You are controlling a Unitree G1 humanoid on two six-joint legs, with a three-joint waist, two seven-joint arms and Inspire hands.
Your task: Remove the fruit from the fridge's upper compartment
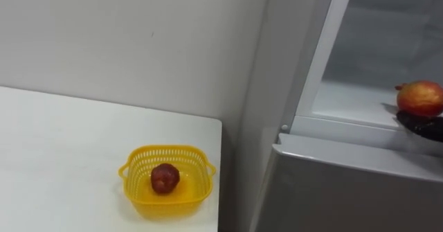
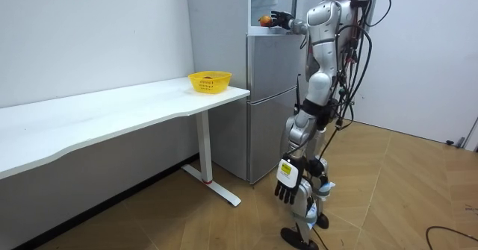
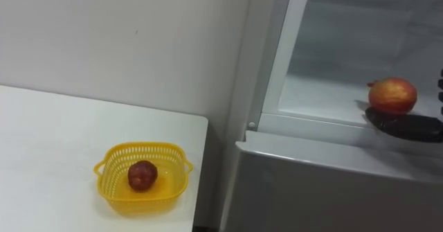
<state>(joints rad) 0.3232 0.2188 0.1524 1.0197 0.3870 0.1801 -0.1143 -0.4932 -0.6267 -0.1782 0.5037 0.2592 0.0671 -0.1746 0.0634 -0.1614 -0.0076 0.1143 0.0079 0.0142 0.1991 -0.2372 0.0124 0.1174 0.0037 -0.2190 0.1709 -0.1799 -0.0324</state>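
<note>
So the apple (image 3: 392,95) is at the front of the open upper fridge compartment (image 3: 325,86), far right, not yet gripped by the right hand (image 3: 405,127), which is open right by it. Left of the fridge, a yellow basket (image 3: 111,166) sits near the right end of the white table (image 3: 55,142) with a dark red fruit (image 3: 142,175) inside. The room view adds the left hand (image 2: 287,181), hanging by the leg with loose fingers.

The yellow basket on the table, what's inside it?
One round dark-red fruit lies on the floor of the yellow basket, nothing else. The patch of floor under it is covered.
</note>
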